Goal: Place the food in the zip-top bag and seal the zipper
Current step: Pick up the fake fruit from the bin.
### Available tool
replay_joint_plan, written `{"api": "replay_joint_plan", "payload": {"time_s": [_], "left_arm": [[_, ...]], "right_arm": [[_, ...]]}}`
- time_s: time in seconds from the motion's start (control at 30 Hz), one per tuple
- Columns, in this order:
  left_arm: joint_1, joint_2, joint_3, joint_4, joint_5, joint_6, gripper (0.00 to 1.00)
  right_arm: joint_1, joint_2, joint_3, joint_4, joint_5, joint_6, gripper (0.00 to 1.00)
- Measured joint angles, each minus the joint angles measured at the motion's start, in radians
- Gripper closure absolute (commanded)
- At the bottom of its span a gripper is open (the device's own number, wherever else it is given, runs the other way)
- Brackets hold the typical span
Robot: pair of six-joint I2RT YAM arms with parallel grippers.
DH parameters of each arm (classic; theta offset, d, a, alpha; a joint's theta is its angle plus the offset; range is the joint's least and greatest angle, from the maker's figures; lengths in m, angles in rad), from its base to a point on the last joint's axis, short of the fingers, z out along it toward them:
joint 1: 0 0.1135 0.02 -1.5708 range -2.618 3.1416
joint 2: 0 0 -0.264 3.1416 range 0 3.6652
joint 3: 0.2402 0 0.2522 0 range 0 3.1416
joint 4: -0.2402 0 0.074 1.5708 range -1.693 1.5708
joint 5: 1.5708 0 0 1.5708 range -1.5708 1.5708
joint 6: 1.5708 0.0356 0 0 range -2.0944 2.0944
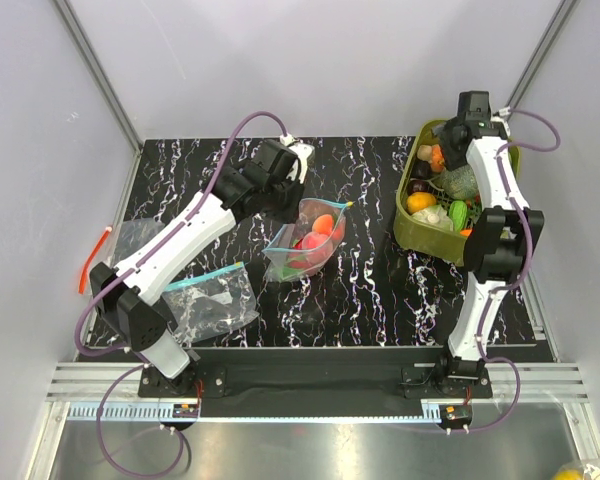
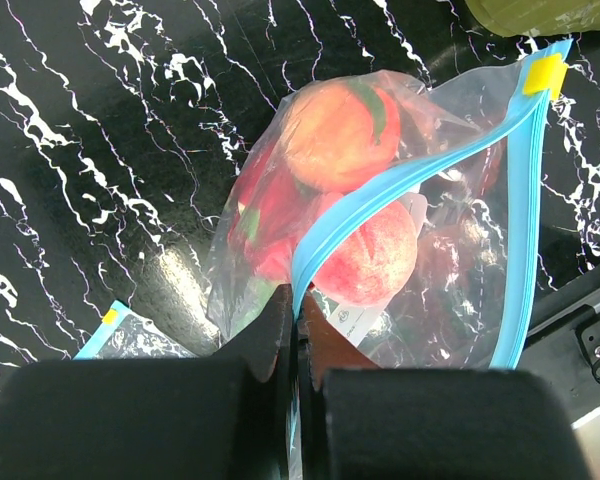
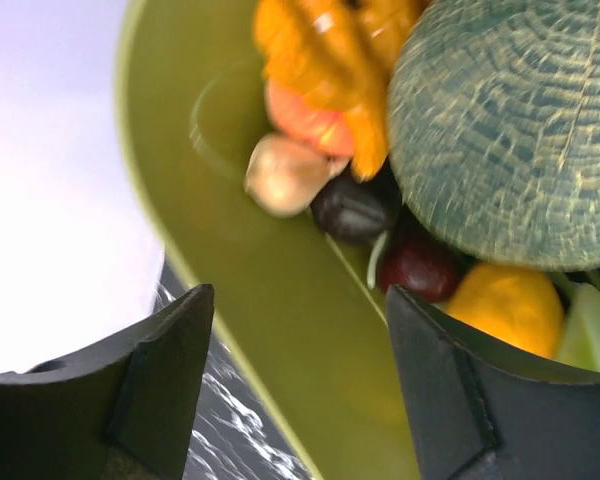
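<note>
The zip-top bag (image 1: 310, 245) lies mid-table with its mouth held up. It holds food: an orange peach (image 2: 340, 130), a second peach (image 2: 375, 255) and red pieces (image 2: 270, 215). My left gripper (image 2: 298, 305) is shut on the bag's blue zipper (image 2: 380, 190), near one end of the strip; a yellow tab (image 2: 545, 75) marks the far end. In the top view the left gripper (image 1: 298, 200) sits at the bag's back edge. My right gripper (image 3: 298, 300) is open and holds nothing, and its fingers are above the inside of the olive tub. It hovers over the tub's far end (image 1: 445, 145).
The olive-green tub (image 1: 410, 225) at the right holds more toy food: a netted green melon (image 3: 510, 130), an orange piece (image 3: 330, 50), a dark cherry (image 3: 420, 265) and a yellow fruit (image 3: 510, 305). Two spare clear bags (image 1: 215, 300) (image 1: 130, 240) lie front left.
</note>
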Motion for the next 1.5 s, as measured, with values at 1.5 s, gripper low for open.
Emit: {"api": "replay_joint_plan", "payload": {"time_s": [1.5], "left_arm": [[0.01, 0.088, 0.059, -0.008, -0.04, 0.078, 1.0]], "right_arm": [[0.035, 0.321, 0.233, -0.122, 0.041, 0.427, 0.5]]}}
